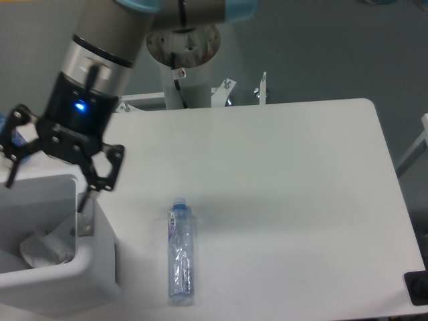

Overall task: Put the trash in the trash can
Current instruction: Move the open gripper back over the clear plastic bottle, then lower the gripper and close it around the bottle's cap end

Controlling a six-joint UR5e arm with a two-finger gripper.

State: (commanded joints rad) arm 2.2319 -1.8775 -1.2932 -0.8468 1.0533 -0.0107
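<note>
Jaws spread wide, holding nothing; gripper (47, 175) hangs over the trash can (100, 257) at the table's (287, 174) left edge. Something pale and crumpled sits inside the can, can't tell what. The bottle (180, 251) lies flat on the table, just right of the can, below-right of the jaws. Long axis runs near-to-far, cap at far end. My read: next grasp closes across the bottle's width.

A white bench (287, 174) with rounded corners fills most of the view. Behind it lies a grey floor (321, 47). A white post (186, 83) and metal brackets (261, 87) stand at its far edge.
</note>
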